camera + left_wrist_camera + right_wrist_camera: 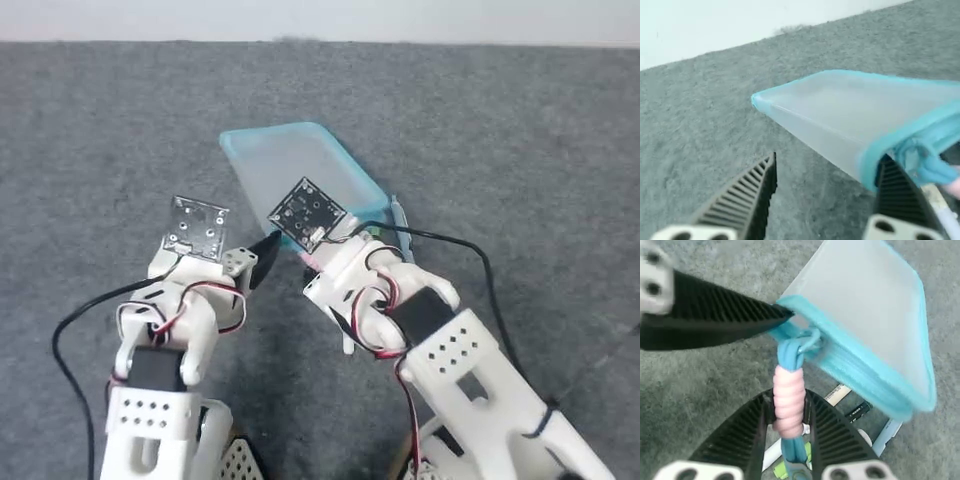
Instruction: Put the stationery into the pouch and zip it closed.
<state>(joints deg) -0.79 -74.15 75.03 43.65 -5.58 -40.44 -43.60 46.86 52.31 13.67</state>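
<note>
Pouch (300,170) corner touches released left end effector (829,161); right end effector (786,399) grasps pink zipper pull (787,382).

Bare grey mat (100,130) beyond the pouch (300,165)

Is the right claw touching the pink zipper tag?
Touching. In the right wrist view the right gripper pinches the pink zipper tag from both sides.

The pouch (300,170) is smooth, cloudy plastic with a soft blue cloth edge. Between the right gripper's (788,407) matt black ridged plastic fingers (740,440), the pull cord (788,390) is pink and ribbed, hung on a shiny metal ring (812,335). Under the gripper, the grey mat (520,130) looks rough and fuzzy.
</note>
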